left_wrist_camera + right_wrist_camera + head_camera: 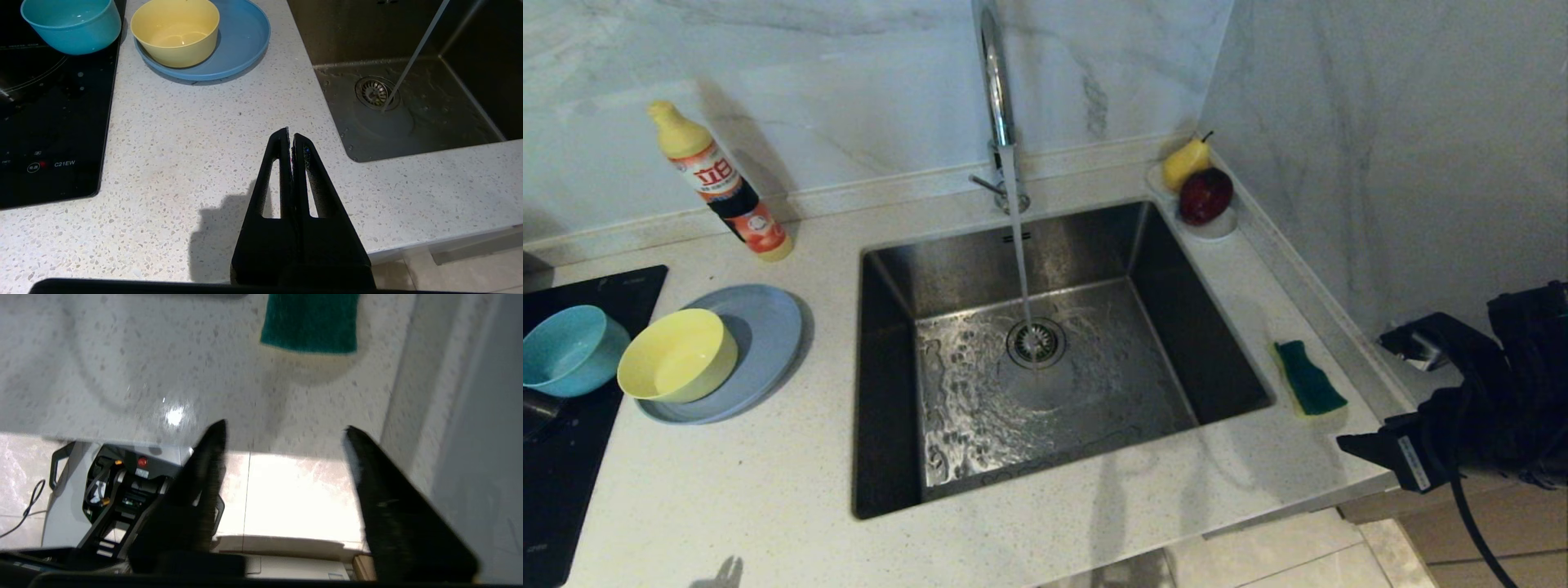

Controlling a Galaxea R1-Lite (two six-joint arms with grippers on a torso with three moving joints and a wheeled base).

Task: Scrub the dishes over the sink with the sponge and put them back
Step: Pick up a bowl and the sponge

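The sponge (1308, 377), green face up over yellow foam, lies on the counter right of the sink (980, 408). Water runs from the tap (996, 90) into the drain. My right gripper (1364, 392) is open and empty just off the counter's right front corner, with the sponge (310, 322) a short way ahead of its fingertips (284, 428). Left of the sink, the yellow bowl (678, 355) sits on the grey-blue plate (768, 327). The teal bowl (568, 347) stands beside them on the hob. My left gripper (290, 134) is shut, empty, over the front counter.
A detergent bottle (723, 184) stands at the back left. A white saucer (1217, 231) with a pear and an apple sits in the back right corner. The black hob (564, 457) fills the left edge. A wall runs close along the counter's right side.
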